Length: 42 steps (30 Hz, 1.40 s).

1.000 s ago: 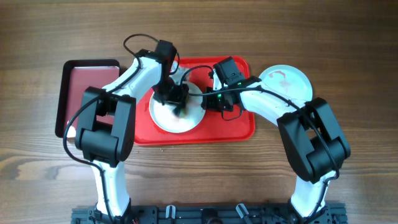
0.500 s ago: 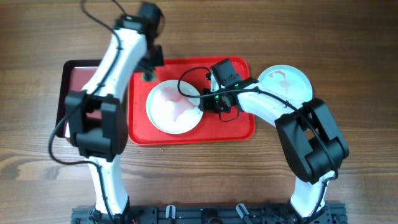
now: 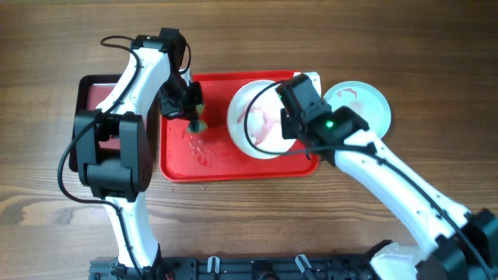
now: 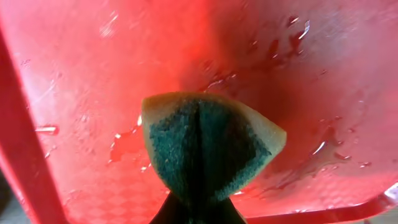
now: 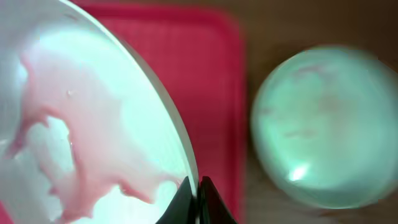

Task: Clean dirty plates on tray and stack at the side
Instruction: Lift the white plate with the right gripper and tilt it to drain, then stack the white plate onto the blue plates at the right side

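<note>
A red tray (image 3: 210, 159) lies mid-table, wet with pink streaks. My right gripper (image 3: 286, 131) is shut on the rim of a pale plate (image 3: 257, 117) smeared pink, held over the tray's right part; the right wrist view shows the plate (image 5: 74, 124) clamped between the jaws (image 5: 198, 193). A second mint plate (image 3: 366, 105) lies on the wood right of the tray, also in the right wrist view (image 5: 323, 124). My left gripper (image 3: 194, 118) is shut on a green-and-yellow sponge (image 4: 208, 146) over the tray's left part (image 4: 74, 74). A third plate is not visible.
A smaller black-rimmed maroon tray (image 3: 92, 117) lies left of the red tray, partly under the left arm. Bare wooden table surrounds both trays. Arm bases stand at the front edge.
The right gripper has lifted the smeared plate and carried it right, toward the tray's right end. The left gripper with the sponge moved from the tray's middle up and over to its left part.
</note>
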Each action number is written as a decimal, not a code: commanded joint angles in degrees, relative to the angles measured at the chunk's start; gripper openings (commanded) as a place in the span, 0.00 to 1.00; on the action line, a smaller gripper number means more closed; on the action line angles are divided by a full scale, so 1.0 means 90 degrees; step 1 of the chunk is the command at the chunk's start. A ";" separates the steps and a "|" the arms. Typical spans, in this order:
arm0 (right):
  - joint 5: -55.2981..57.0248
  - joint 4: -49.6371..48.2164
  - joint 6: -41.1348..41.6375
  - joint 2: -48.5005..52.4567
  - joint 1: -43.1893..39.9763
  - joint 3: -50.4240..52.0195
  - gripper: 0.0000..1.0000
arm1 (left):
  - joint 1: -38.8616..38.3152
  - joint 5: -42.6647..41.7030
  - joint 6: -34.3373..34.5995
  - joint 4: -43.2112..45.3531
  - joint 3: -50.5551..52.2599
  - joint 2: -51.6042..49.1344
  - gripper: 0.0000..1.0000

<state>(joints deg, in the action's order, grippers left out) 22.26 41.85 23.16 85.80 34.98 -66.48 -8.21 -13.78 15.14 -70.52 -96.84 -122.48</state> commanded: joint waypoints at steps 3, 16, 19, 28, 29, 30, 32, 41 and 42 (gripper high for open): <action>0.3946 -0.0406 -0.1362 -0.0194 0.0945 -0.0012 0.04 | -0.0231 -0.0277 -0.0160 0.0155 0.0029 0.0056 0.04; 0.6615 -0.3806 -0.5615 -0.0194 0.2195 -0.0012 0.04 | -0.0350 -0.0274 -0.0158 0.0316 0.0029 0.0056 0.04; 0.6615 -0.3932 -0.5744 -0.0194 0.2203 -0.0012 0.04 | -0.0350 -0.0272 -0.0158 0.0318 0.0029 0.0053 0.04; 0.6603 -0.3932 -0.5734 -0.0194 0.2200 -0.0010 0.04 | -0.0350 -0.0274 -0.0158 0.0316 0.0029 0.0056 0.04; 0.6550 -0.3927 -0.5724 -0.0194 0.2200 0.0002 0.04 | -0.0350 -0.0274 -0.0160 0.0316 0.0029 0.0056 0.04; 0.6494 -0.3905 -0.5554 -0.0194 0.2200 0.0044 0.04 | -0.0350 -0.0272 -0.0160 0.0316 0.0029 0.0056 0.04; 0.5761 -0.3395 -0.4342 -0.0194 0.2200 0.0301 0.04 | -0.0352 -0.0272 -0.0160 0.0313 0.0029 0.0056 0.04; -0.0828 -0.0872 -0.0187 -0.0695 0.0211 0.0661 0.04 | -0.0350 -0.0274 -0.0160 0.0311 0.0029 0.0056 0.04; -0.1358 -0.0843 -0.0187 -0.0833 -0.0318 0.0661 0.04 | -0.0352 -0.0274 -0.0160 0.0313 0.0029 0.0056 0.04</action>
<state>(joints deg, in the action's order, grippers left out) 28.53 34.26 16.16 83.70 42.50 -60.20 -11.38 -15.14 15.09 -67.70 -96.79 -122.48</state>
